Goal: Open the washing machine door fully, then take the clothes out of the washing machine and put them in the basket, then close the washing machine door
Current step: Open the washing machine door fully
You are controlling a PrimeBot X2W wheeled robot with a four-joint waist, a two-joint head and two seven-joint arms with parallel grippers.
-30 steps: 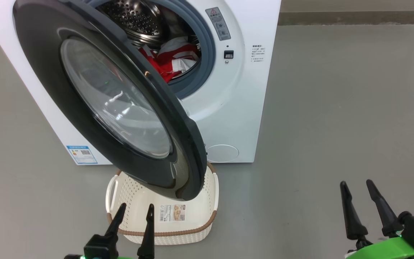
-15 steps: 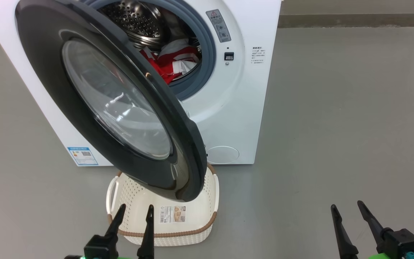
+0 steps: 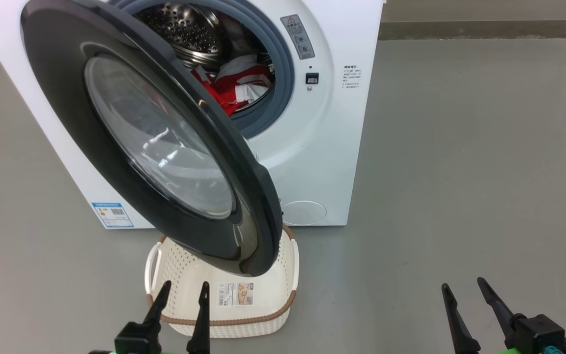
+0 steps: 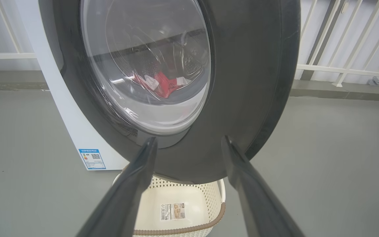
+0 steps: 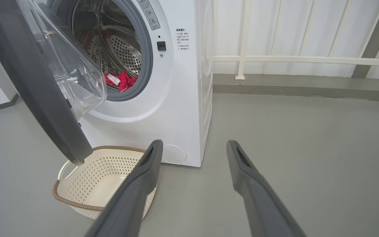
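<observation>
The washing machine door [image 3: 165, 142] stands partly swung out from the white washing machine [image 3: 322, 157], its glossy black rim hanging over the far end of the cream basket [image 3: 263, 305] on the grey floor [image 3: 460, 147]. Red clothes [image 3: 234, 86] with white trim lie in the perforated steel drum [image 3: 184, 29], seen through the gap between the door and the grey rubber ring [image 3: 285, 64]. A paper label [image 3: 236, 292] shows inside the basket. The left gripper [image 3: 186, 283] hovers low at the basket's near left corner, its two dark fingers spread wide and holding nothing, aimed at the door's lower rim in the left wrist view. The right gripper [image 3: 462, 283], equally wide and empty, hangs over bare floor well to the right of machine and basket. A white railing [image 5: 291, 59] runs behind.
</observation>
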